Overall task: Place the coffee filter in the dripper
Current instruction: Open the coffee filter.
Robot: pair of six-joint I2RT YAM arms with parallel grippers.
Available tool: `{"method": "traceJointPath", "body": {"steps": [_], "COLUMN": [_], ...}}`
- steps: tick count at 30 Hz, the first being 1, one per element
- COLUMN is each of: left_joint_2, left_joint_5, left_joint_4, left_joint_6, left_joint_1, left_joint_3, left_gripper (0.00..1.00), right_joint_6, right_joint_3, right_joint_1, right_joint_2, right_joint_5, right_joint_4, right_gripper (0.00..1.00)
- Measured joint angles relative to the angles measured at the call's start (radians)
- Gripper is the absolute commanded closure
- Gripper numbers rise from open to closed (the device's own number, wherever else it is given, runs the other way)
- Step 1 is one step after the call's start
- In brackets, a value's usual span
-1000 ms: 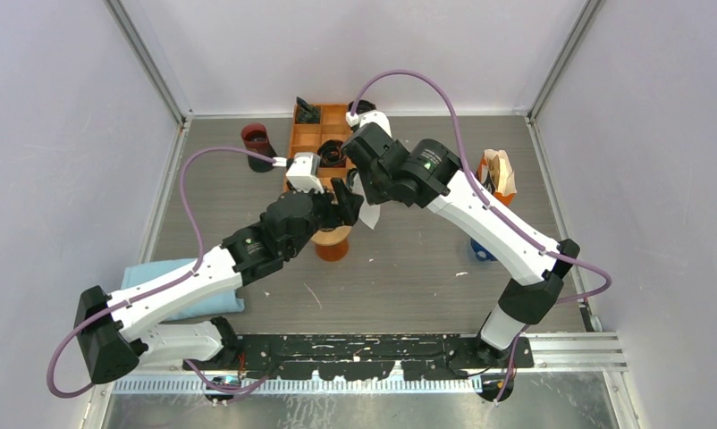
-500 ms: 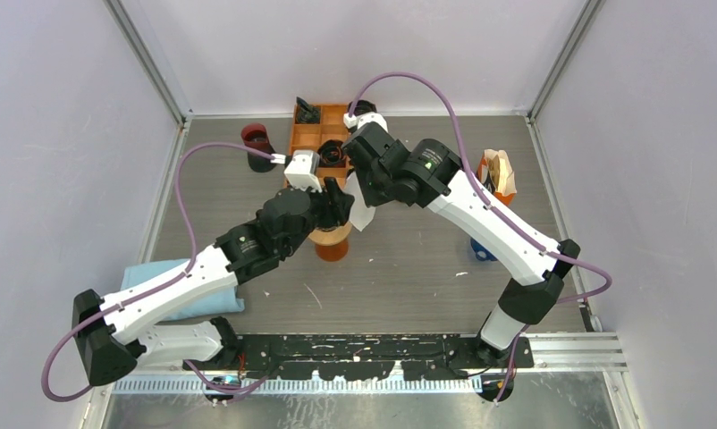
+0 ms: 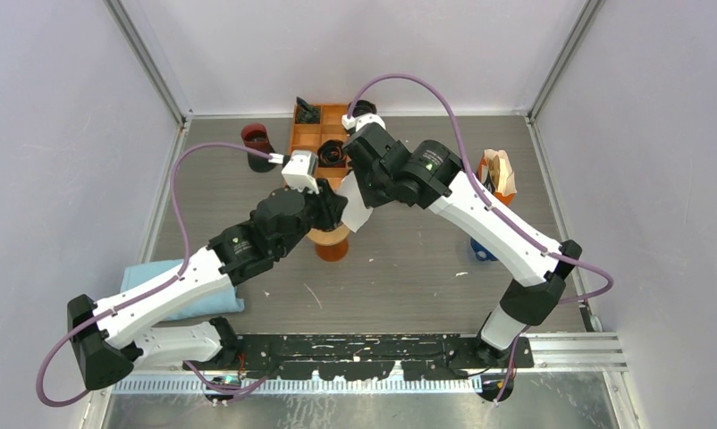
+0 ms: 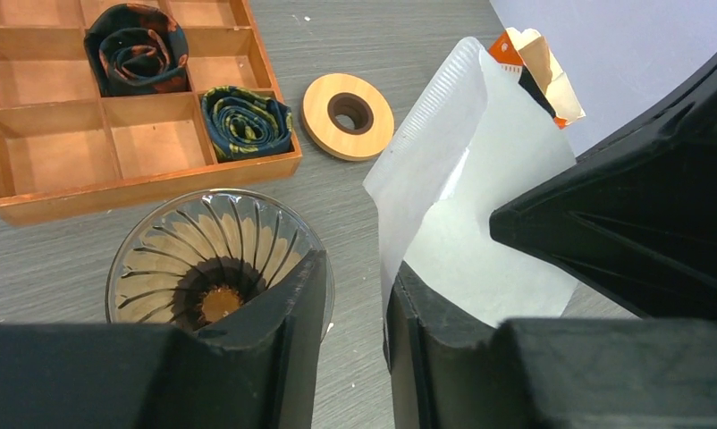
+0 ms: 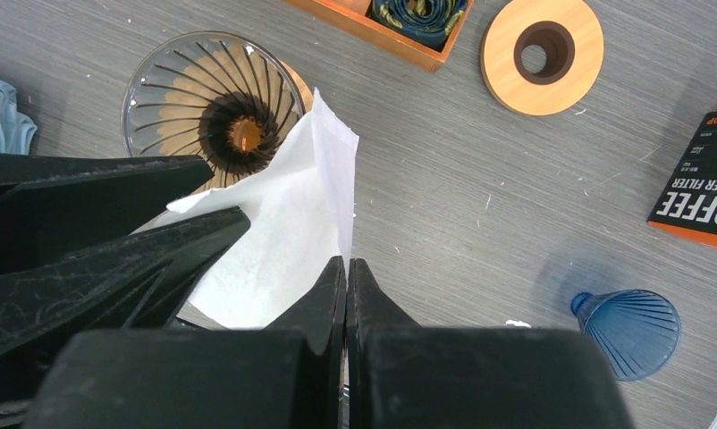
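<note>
The white paper coffee filter hangs in the air, pinched at its edge by my right gripper, which is shut on it. It also shows in the top view and the left wrist view. The clear ribbed dripper sits on an orange base, just left of and below the filter, and also shows in the left wrist view. My left gripper is open. One finger is over the dripper's rim and the other finger is against the filter's lower edge.
A wooden compartment tray with rolled cloths stands behind the dripper. A wooden ring lies next to it. A coffee filter box and a blue dripper are at the right. A dark red cup and a blue cloth are at the left.
Both grippers and the filter have shifted slightly left, towards the dripper. The right gripper has stayed shut on the filter.
</note>
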Motion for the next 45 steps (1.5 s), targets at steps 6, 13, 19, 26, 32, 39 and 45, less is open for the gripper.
{"method": "traceJointPath", "body": {"steps": [6, 13, 19, 26, 32, 39, 45], "left_joint_2": [-0.007, -0.013, -0.014, -0.020, -0.033, -0.058, -0.062], "left_joint_5": [0.011, 0.023, 0.034, 0.056, 0.086, 0.121, 0.134], "left_joint_4": [-0.011, -0.026, -0.037, -0.069, -0.103, -0.141, -0.202], "left_joint_6": [0.007, 0.007, 0.007, 0.004, 0.003, 0.000, -0.008], "left_joint_1": [0.011, 0.027, 0.039, 0.064, 0.090, 0.112, 0.129], "left_joint_3": [0.004, 0.005, 0.005, 0.011, 0.015, 0.026, 0.076], "left_gripper": [0.75, 0.77, 0.77, 0.83, 0.90, 0.93, 0.95], "right_joint_6": [-0.014, -0.033, -0.048, -0.067, -0.079, -0.089, -0.097], "right_joint_3": [-0.035, -0.048, -0.060, -0.104, -0.148, -0.163, -0.147], "right_joint_1": [0.000, -0.002, -0.013, -0.046, -0.095, -0.142, -0.146], "right_joint_2": [-0.026, -0.053, -0.061, -0.081, -0.098, -0.101, -0.084], "right_joint_5": [-0.009, -0.020, -0.044, -0.102, -0.191, -0.286, -0.342], "right_joint_4": [0.009, 0.014, 0.021, 0.049, 0.085, 0.128, 0.140], "right_gripper": [0.99, 0.99, 0.99, 0.99, 0.99, 0.99, 0.99]}}
